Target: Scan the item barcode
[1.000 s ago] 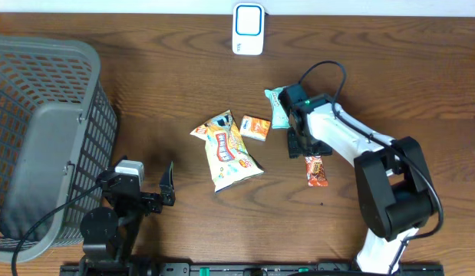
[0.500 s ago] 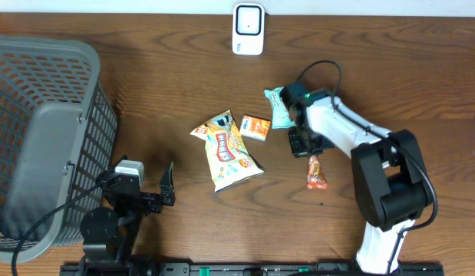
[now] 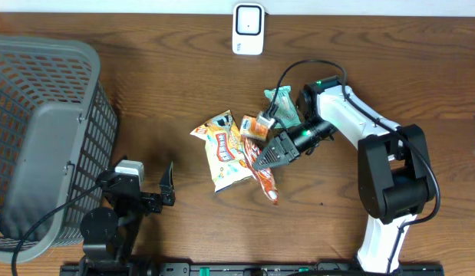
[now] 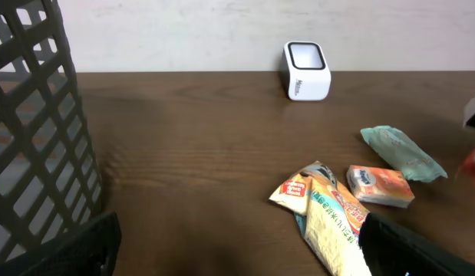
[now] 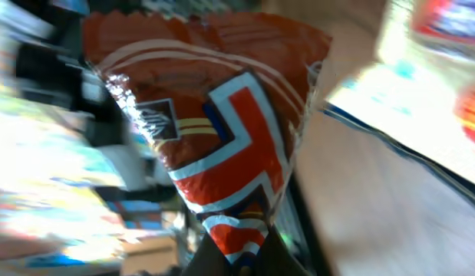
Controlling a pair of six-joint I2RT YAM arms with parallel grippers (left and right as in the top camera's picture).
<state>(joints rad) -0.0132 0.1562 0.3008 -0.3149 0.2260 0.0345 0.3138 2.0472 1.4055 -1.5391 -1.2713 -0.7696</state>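
Right gripper: your right gripper (image 3: 262, 159) is pinched tight near the middle of the red-orange snack packet (image 3: 268, 184), and one end of the packet trails toward the front of the table (image 3: 145, 84).
Packet position: it sits just beside the lower right edge of the yellow snack bag (image 3: 228, 149). From overhead you cannot tell whether its low tip touches the wood.
Right wrist view: the packet (image 5: 222, 130) fills most of your frame, red-orange with white and blue stripes. The print is too blurred to read.
Scanner: the white scanner (image 3: 247, 28) stands at the far edge of the table, well apart from the packet.
Left gripper: your left gripper (image 3: 137, 184) is held well above the table at the front with its fingers spread wide apart, near the grey basket (image 3: 37, 115).
Other items: a small orange box (image 3: 256, 127) lies between the yellow bag and a teal packet (image 3: 282, 107), and the teal packet lies close under the right arm.
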